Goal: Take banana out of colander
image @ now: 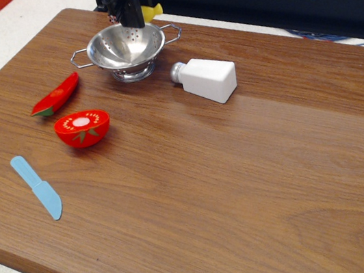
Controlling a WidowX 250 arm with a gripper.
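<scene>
The steel colander (127,49) stands on the table at the back left, and its bowl shows empty. My black gripper (131,14) hangs above its far rim, shut on the yellow banana (152,11). One end of the banana sticks out to the right of the fingers; the rest of it is hidden by them. The banana is lifted clear of the colander.
A white salt shaker (206,79) lies on its side right of the colander. A red chili pepper (56,95), a halved red tomato (83,127) and a blue toy knife (37,187) lie to the left. The table's far edge runs just behind the colander.
</scene>
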